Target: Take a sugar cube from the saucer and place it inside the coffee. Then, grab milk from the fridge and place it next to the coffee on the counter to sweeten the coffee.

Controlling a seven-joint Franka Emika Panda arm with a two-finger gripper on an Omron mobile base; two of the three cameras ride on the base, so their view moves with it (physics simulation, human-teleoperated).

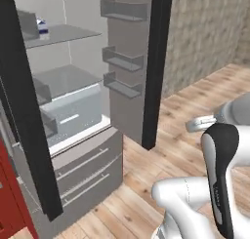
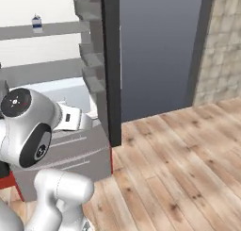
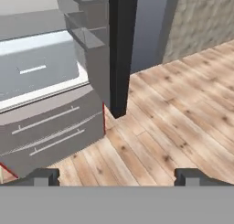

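The fridge stands open in front of me, its door swung out to the right. The milk, a small white carton with blue markings, stands on the top shelf at the far left; from the other side the milk shows at the upper left. My gripper is open and empty, low down in front of the fridge, pointing at its lower drawers and the floor. The milk sits well above and beyond my hand. The sugar cube, the saucer, the coffee and the counter are out of view.
Door bins line the inside of the open door. A pale drawer sits under the glass shelves. A red cabinet borders the fridge on the left. Wooden floor and a stone wall lie to the right.
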